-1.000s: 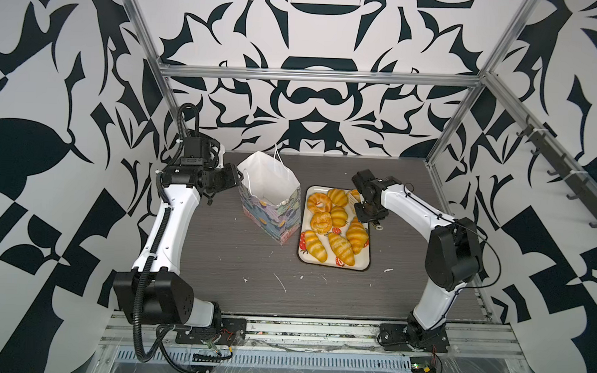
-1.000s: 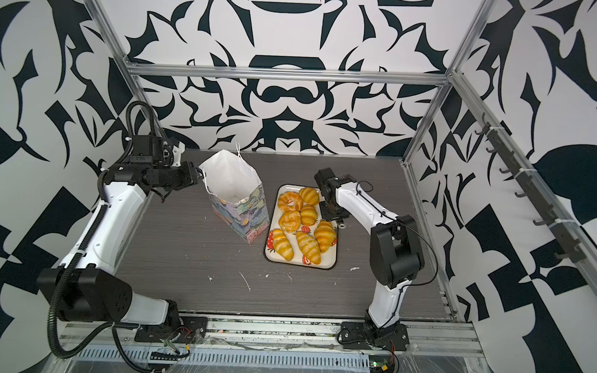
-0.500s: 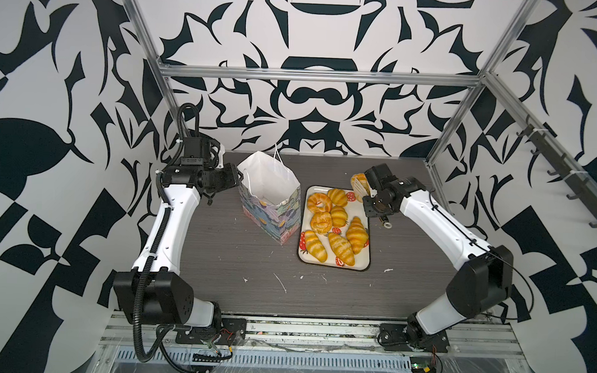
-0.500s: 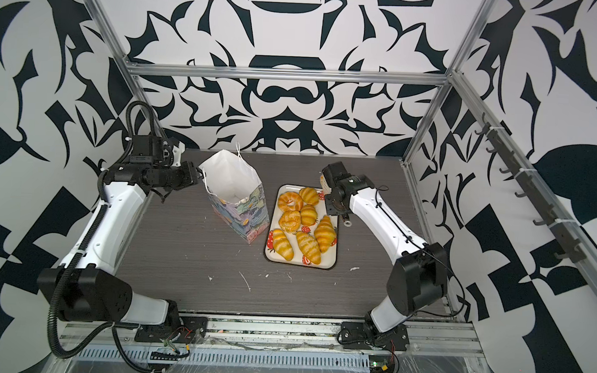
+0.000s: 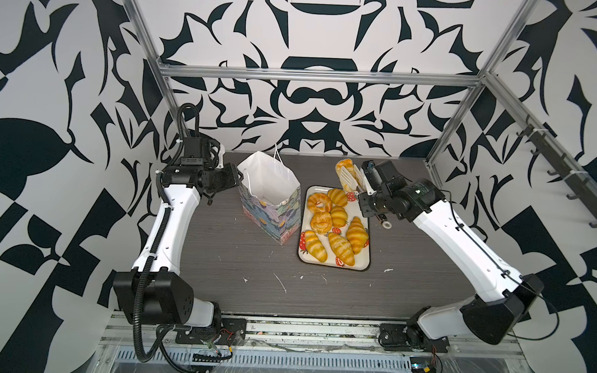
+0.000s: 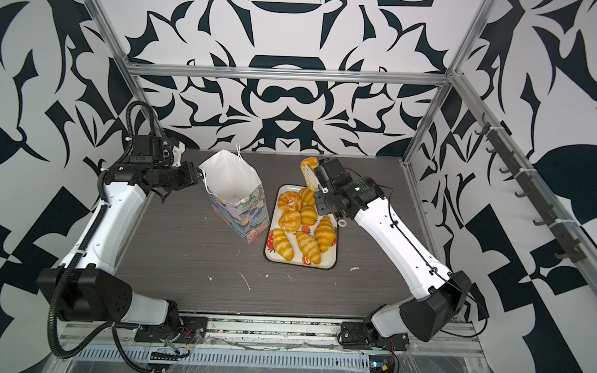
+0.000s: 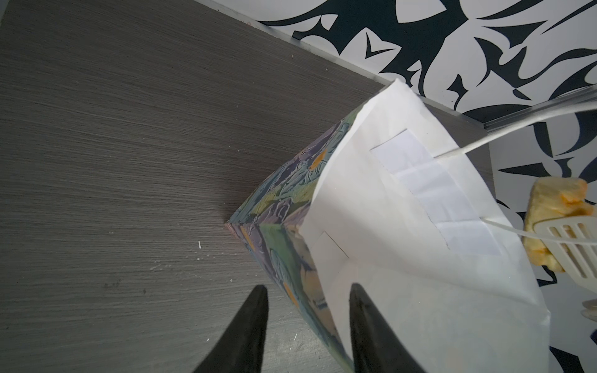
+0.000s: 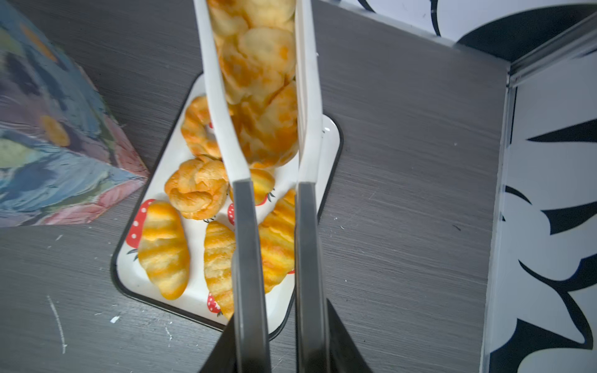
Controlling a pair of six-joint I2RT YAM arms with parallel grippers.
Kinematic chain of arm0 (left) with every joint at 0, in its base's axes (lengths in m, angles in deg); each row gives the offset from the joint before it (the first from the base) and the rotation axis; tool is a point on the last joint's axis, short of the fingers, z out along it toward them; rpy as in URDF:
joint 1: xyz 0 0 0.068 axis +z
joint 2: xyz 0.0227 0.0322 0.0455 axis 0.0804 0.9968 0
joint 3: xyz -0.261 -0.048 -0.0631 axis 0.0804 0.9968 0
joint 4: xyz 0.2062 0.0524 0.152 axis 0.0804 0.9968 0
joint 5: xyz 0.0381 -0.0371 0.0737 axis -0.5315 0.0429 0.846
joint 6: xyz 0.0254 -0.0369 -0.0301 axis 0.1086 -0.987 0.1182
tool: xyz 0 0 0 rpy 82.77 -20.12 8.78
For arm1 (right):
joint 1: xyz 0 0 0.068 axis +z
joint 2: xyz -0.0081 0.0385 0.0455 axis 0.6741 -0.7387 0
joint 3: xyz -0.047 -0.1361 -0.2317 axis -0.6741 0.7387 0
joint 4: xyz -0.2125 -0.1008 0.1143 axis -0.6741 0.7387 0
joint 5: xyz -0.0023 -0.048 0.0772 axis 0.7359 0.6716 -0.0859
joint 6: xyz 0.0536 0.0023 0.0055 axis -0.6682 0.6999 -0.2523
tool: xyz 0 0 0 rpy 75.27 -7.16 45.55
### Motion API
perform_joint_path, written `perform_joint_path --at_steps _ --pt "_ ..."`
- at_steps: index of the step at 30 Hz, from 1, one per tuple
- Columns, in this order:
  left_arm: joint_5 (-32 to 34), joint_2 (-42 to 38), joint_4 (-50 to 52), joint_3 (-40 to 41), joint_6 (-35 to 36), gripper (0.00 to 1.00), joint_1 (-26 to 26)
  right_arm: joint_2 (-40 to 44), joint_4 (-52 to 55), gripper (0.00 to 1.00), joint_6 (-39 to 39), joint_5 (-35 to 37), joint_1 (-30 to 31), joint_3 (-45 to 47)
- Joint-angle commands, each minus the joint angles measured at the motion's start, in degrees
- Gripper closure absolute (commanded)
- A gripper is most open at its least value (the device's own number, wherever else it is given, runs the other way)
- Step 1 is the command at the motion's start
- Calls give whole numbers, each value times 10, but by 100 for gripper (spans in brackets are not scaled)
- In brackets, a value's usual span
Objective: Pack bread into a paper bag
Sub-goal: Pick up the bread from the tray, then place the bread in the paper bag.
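Bread (image 5: 356, 233) — glossy, golden, ridged — crowds strawberry tray (image 5: 328, 265).

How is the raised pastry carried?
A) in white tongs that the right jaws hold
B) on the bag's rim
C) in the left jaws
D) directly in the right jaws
A: the pastry sits between the blades of the white tongs, whose handles the right gripper grips.

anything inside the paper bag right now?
Inside the paper bag only white inner walls show in both top views; none of the bread is seen in it. The bottom is mostly hidden by the printed front wall, so something lying low there can't be ruled out.
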Motion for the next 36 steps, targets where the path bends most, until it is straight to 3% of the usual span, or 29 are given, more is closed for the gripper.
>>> perform_joint_path --at_steps 1,24,36 --pt "-2 -13 16 -4 -1 55 0 19 -1 66 -5 21 24 -48" --pt "-10 -24 12 4 0 56 0 -43 -27 67 47 96 235 -196" --pt "-9 -25 14 7 1 59 0 -128 -30 67 72 97 292 -286"
